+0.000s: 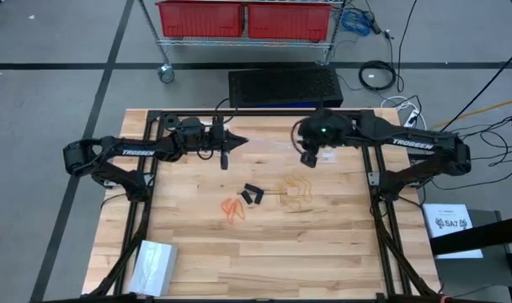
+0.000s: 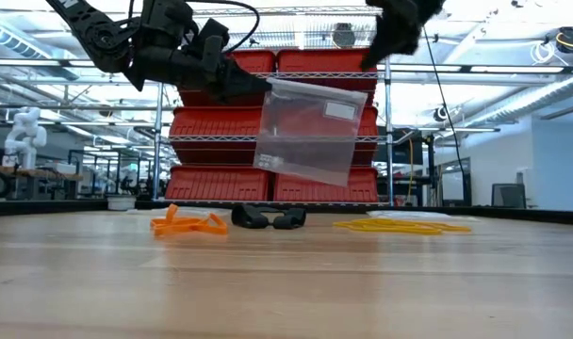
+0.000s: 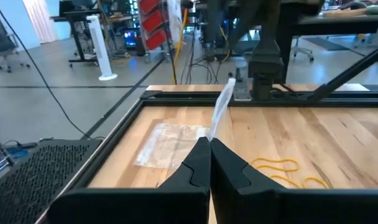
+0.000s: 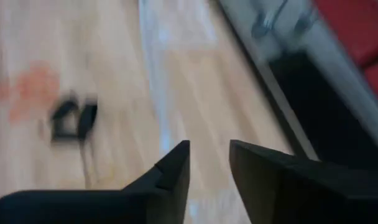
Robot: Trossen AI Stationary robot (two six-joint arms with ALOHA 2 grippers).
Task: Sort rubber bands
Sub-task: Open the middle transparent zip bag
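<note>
While the left gripper (image 3: 209, 148) hangs high over the table's far side, its fingers are pinched together on the corner of a clear bag (image 2: 308, 130), which dangles in the air. The right gripper (image 4: 209, 163) is also up high, fingers apart, holding nothing. Down on the table (image 1: 323, 244) lie the orange bands (image 1: 232, 207), the black bands (image 1: 253, 195) beside them, and the yellow bands (image 1: 296, 187).

table (image 1: 323, 244): pale wood, matt | bag (image 2: 310, 127): clear glossy plastic | crates (image 1: 201, 18): red plastic
</note>
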